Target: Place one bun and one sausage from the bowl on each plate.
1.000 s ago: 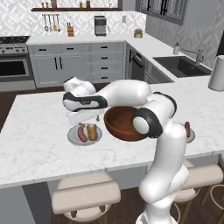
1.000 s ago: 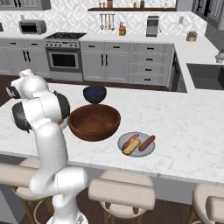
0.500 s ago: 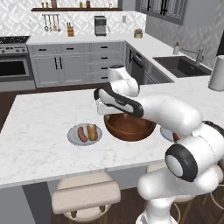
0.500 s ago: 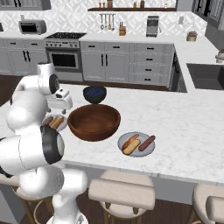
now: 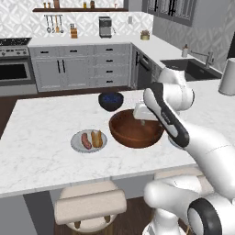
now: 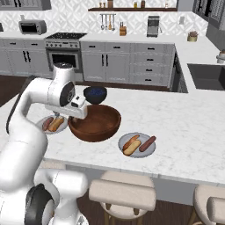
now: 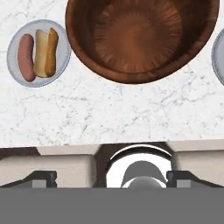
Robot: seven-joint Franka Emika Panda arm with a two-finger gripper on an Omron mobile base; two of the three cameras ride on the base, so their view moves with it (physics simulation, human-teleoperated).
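The brown wooden bowl (image 5: 135, 129) (image 6: 94, 123) (image 7: 142, 39) stands mid-counter, and its inside looks empty in the hand view. The left plate (image 5: 78, 146) (image 6: 43, 130) (image 7: 61, 65) carries a sausage (image 5: 86, 140) (image 6: 47, 124) (image 7: 26, 57) beside a bun (image 5: 97, 138) (image 6: 56, 124) (image 7: 46, 51). On the right plate (image 6: 137, 153) (image 7: 218, 52) lie another bun (image 6: 132, 145) and another sausage (image 6: 147, 143). My gripper (image 5: 141, 117) (image 6: 66, 113) (image 7: 112, 177) hangs above the bowl's near rim, pointing down. It is open, with its fingertips (image 7: 43, 176) far apart and nothing between them.
A smaller dark blue-black bowl (image 5: 110, 101) (image 6: 95, 94) sits just behind the wooden one. Padded stools (image 5: 89, 206) (image 6: 123, 193) stand under the counter's front edge. My own arm crosses over the right part of the bowl in the left base view.
The arm has swung from beside the left plate over to the bowl's near side. The food on both plates has stayed put.
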